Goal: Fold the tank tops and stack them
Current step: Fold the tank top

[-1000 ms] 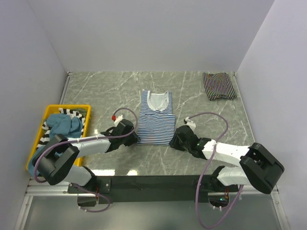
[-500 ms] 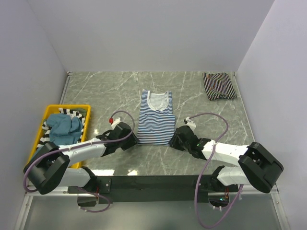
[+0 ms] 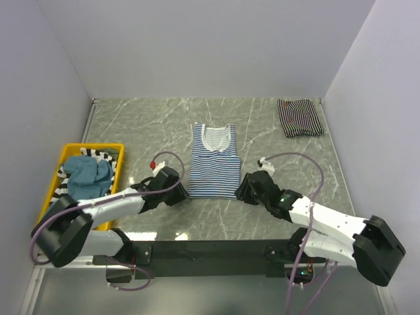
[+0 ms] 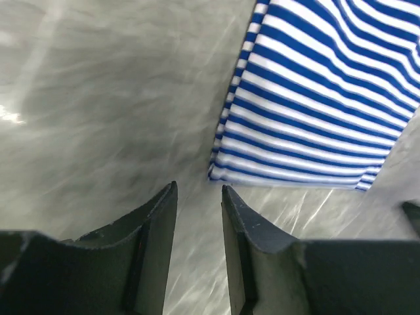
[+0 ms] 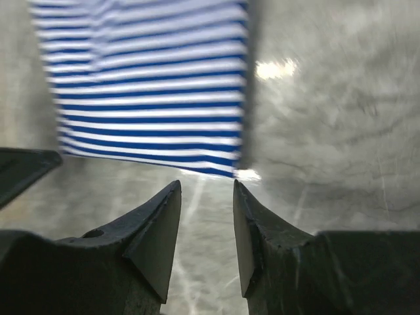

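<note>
The left gripper [image 4: 199,190] has drawn back off the blue-and-white tank top [image 3: 211,172] at its lower-left corner (jaws parted, nothing between them), while the right arm [image 3: 328,220] has swung its elbow lower and outward.

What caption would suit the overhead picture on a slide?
Open, the left tool and right tool flank the hem of the blue-striped tank top; a folded top sits far right.

In the left wrist view the blue-and-white tank top [image 4: 315,98] runs off the frame toward 1 o'clock; the right wrist view blurs it. At the table's 9 o'clock, in the yellow bin [image 3: 92,146], a teal cloth [image 3: 85,172] mostly buries a black-and-white striped top [image 3: 100,156].
</note>
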Controlling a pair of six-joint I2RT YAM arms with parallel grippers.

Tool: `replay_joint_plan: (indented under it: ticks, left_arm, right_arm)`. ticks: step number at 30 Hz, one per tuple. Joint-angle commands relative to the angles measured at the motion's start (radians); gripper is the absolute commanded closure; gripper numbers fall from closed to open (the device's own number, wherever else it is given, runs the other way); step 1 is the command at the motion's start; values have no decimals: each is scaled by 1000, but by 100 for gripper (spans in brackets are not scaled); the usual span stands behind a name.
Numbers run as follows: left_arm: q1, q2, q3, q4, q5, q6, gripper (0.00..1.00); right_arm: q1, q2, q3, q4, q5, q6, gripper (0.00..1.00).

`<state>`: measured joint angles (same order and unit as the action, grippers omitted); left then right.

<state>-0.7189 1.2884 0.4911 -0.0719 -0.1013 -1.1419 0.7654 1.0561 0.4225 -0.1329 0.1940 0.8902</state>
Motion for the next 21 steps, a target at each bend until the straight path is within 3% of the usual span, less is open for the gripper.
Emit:
replay_joint_plan:
  ticks: [1,3,5,7,9,10,12,14,21]
  left_arm:
    - [16,-145,128,-225,-86,102,60]
    - [47,-166,211,-197,-68,139,62]
    - [85,-121,253,-100,36,212,64]
    - [110,15,331,18,119,255,70]
    - [122,193,435,32,150,272,74]
    - [128,248,460,64,222,287,81]
    - [144,384,522,112,268,291,84]
    - [153,443,538,165,317,292,87]
    - [248,568,503,239,341,277,88]
  right_arm:
    - [-17,-48,152,-83,16,-131,55]
    - [-29,5,238,-50,-31,-192,55]
    - [-81,71,313,31,-109,-227,58]
    - [-115,197,360,93,-220,-272,64]
    - [-181,342,429,171,-374,-299,68]
    - [-193,385,452,191,-419,-309,72]
    - [-221,515,513,245,-490,-330,73]
    - [-244,594,559,292,-594,-330,78]
    - [-371,863,569,430,-702,-208,82]
